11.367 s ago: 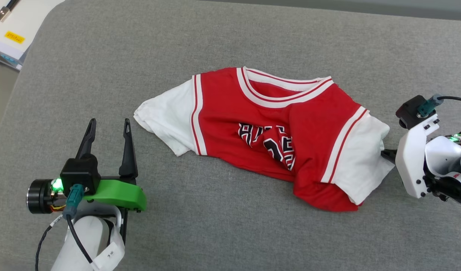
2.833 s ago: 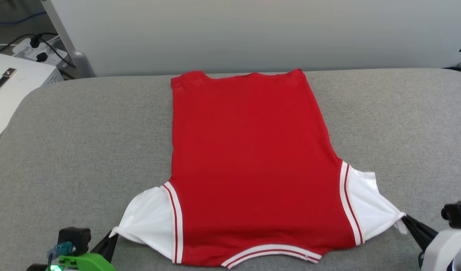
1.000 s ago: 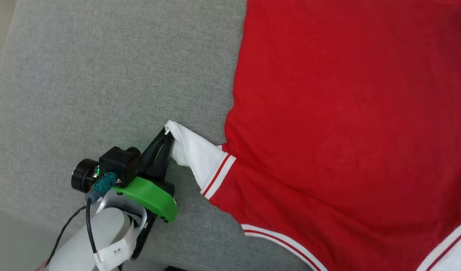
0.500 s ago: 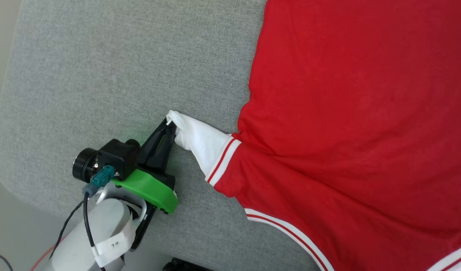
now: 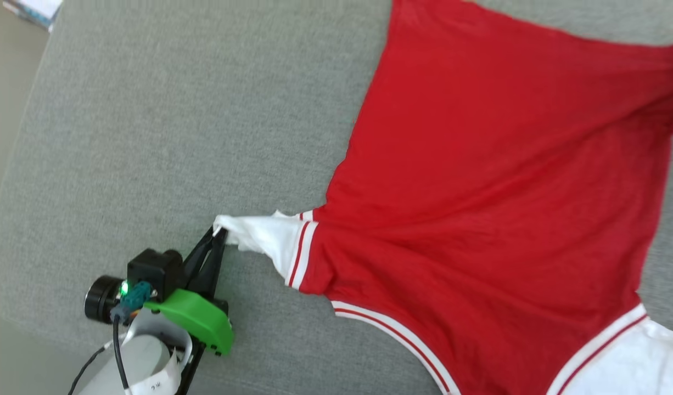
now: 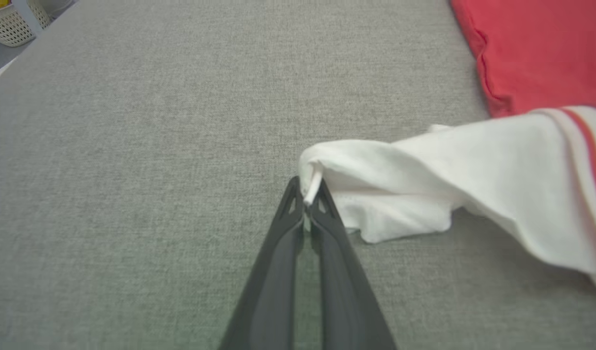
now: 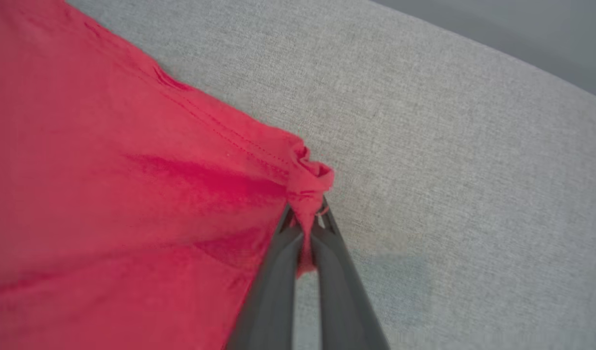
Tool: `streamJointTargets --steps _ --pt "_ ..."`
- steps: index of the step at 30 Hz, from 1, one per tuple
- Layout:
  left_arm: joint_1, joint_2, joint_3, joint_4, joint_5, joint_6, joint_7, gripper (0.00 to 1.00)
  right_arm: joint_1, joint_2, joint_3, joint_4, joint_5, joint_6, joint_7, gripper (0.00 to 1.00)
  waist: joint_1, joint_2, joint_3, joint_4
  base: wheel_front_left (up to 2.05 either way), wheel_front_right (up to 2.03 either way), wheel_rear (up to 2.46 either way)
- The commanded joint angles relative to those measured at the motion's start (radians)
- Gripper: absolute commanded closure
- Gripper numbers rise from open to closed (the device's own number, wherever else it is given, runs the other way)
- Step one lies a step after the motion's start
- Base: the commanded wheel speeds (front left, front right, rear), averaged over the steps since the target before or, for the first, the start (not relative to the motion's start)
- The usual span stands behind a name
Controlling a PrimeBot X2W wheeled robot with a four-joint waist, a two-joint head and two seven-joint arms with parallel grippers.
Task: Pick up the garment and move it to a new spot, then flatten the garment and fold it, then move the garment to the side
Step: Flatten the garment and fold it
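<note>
The red jersey-knit T-shirt with white sleeves (image 5: 479, 181) lay back-up on the grey fabric-covered counter (image 5: 150, 109). The left end effector (image 6: 307, 201) pinched its white sleeve tip (image 6: 327, 160) with its jaws closed. The right end effector (image 7: 305, 218) clamped a bunched red hem corner (image 7: 310, 180).

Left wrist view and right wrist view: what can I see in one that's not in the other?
Left wrist view's own: the left claw shut on the tip of the white sleeve, the red-and-white striped trim, and a pale basket in the top-left corner. Right wrist view's own: the right claw pinching a bunched red corner with a stitched edge. Shared: the red cloth of the garment lying on the grey fabric surface, and two dark fingers closed on cloth.
</note>
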Motion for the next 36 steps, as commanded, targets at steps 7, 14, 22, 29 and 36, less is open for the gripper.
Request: streamJointTargets --steps 7,14,22,29,36 --pt "0.089 0.028 0.013 -0.003 -0.010 0.033 0.005 1.00 0.288 -0.107 -0.006 -0.162 0.123 -0.001 -0.092 1.00 0.0000 0.0000 -0.186 -0.144 0.00 0.00 0.00" --pt "0.152 0.055 0.025 -0.019 -0.031 0.057 0.014 1.00 0.621 -0.135 -0.100 -0.299 0.165 -0.001 -0.146 1.00 0.0000 0.0000 -0.245 -0.199 0.00 0.00 0.00" --pt "0.183 0.072 0.033 -0.049 -0.042 0.077 0.022 1.00 0.954 -0.046 -0.214 -0.399 0.158 -0.001 -0.158 1.00 0.0000 0.0000 -0.255 -0.221 0.00 0.00 0.00" --pt "0.177 0.077 0.027 -0.062 -0.041 0.081 0.033 1.00 1.076 0.075 -0.205 -0.337 0.112 -0.001 -0.199 1.00 0.0000 0.0000 -0.236 -0.218 0.00 0.00 0.00" --pt "0.177 0.080 0.020 -0.068 -0.039 0.087 0.040 1.00 1.050 0.104 -0.249 -0.308 0.103 -0.001 -0.259 0.00 0.0000 0.0000 -0.254 -0.220 0.00 0.00 0.00"
